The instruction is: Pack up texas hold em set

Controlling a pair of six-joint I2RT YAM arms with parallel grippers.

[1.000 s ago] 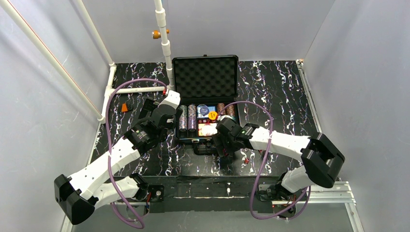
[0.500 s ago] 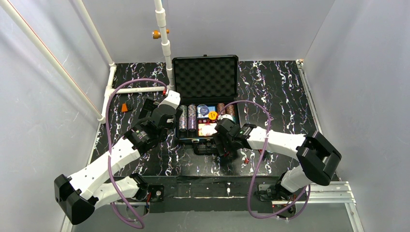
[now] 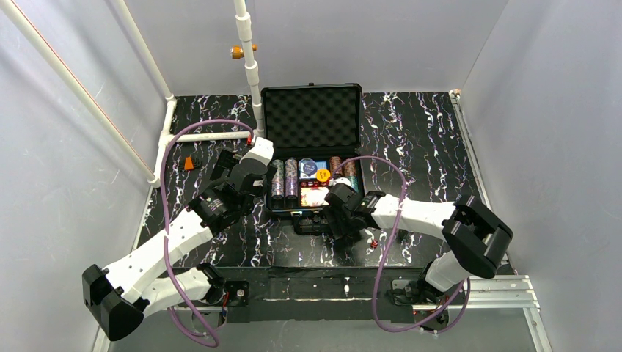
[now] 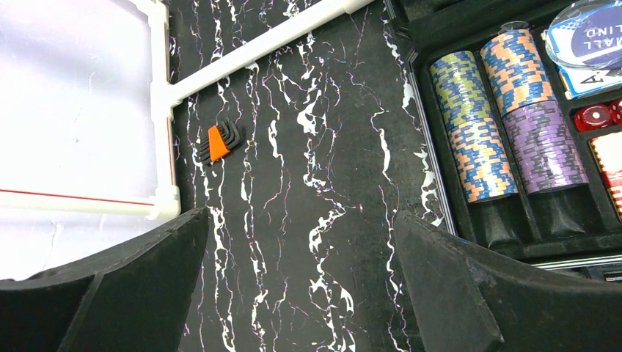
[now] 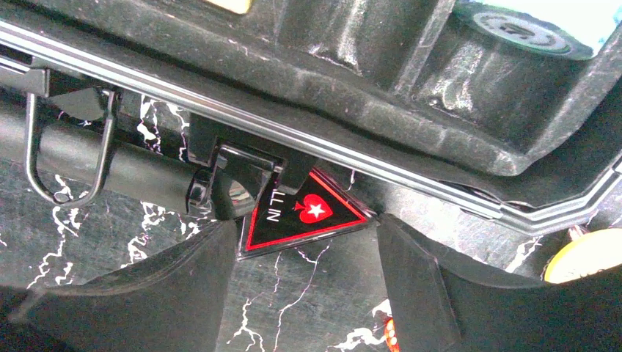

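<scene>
Nearest the arm bases, the right gripper (image 5: pixel 306 246) is low over the black marbled surface (image 3: pixel 411 132), hard against the front of the case (image 3: pixel 312 187). Its jaws stand partly open and hold a triangular marker between their tips. The marker is black with a red border and a spade, its far part tucked under the case's front latch. To the left of that latch the case's handle (image 5: pixel 95 165) runs along the front edge.

The left gripper (image 4: pixel 301 220) hovers over bare surface just beside the case's left end. Its jaws are spread wide and hold nothing.

The case lies in the middle of the surface, its long axis running left to right. Its handle side faces the arm bases. In the tray, the chip rows (image 4: pixel 484 125) run near to far in their channels, striped green, orange, blue and purple. Red dice (image 4: pixel 598 117) sit just right of them, with a clear disc (image 4: pixel 587 29) beyond. An orange disc (image 3: pixel 323 174) rests near the tray's middle.

At the far edge the lid (image 3: pixel 312 117) stands open, its egg-crate foam facing the arms.

Well to the left, a small orange block (image 4: pixel 216 143) holding dark keys lies near the white pipe frame (image 4: pixel 242 59).
</scene>
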